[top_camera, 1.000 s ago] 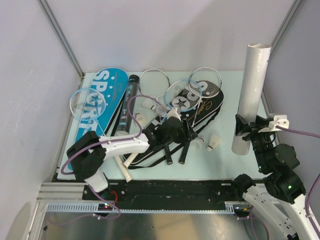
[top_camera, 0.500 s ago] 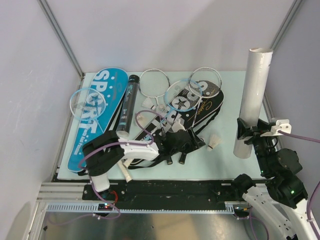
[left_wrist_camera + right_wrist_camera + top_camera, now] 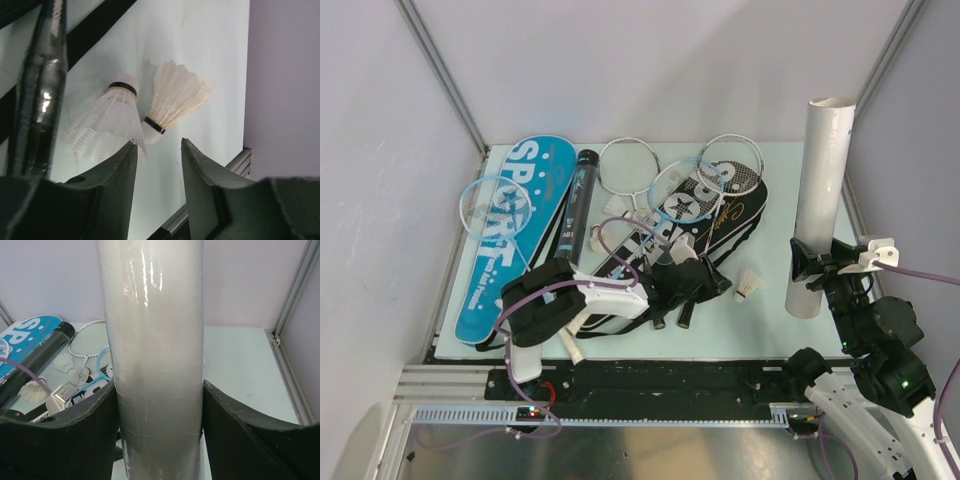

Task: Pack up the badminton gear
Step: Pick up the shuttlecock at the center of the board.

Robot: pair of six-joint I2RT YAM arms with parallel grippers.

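Top view: the left gripper (image 3: 718, 283), jaws apart and empty, sits near the pale green table's (image 3: 770, 335) front edge, with the small white feather shuttlecock (image 3: 750, 285) just to its right.
Left wrist: the cork end points into the gap, just ahead.
Right wrist: the right gripper (image 3: 157, 390) clamps the tall white tube (image 3: 152, 315) upright.

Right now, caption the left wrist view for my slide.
Left gripper, jaws apart, aimed at two shuttlecocks lying on the table beside a black handle.
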